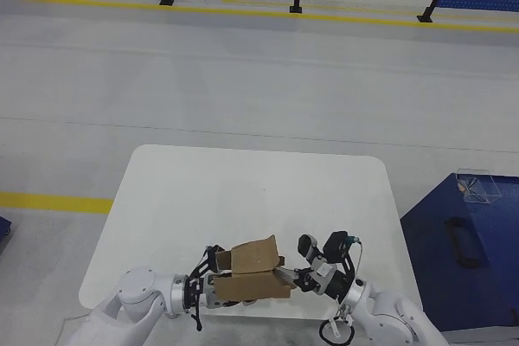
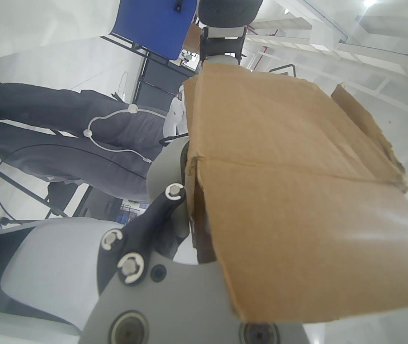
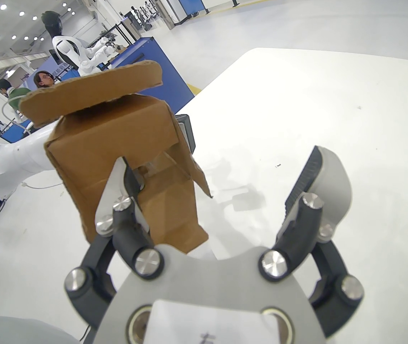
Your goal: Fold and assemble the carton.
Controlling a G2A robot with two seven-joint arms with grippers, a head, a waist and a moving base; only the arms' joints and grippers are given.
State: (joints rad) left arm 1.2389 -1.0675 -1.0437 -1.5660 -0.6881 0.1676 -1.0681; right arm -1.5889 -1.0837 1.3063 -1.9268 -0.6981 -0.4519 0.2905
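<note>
The right gripper is spread wide, with one finger poked into the open end of the brown carton. The left gripper pinches the carton's other end, holding it well above the white bench near the robot's edge. One flap juts out on top.

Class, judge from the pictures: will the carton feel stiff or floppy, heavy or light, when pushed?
Probably light: the left gripper alone seems to hold the carton above the table. Walls look fairly stiff along their creases, but the loose flap splays and would likely bend when pushed.
</note>
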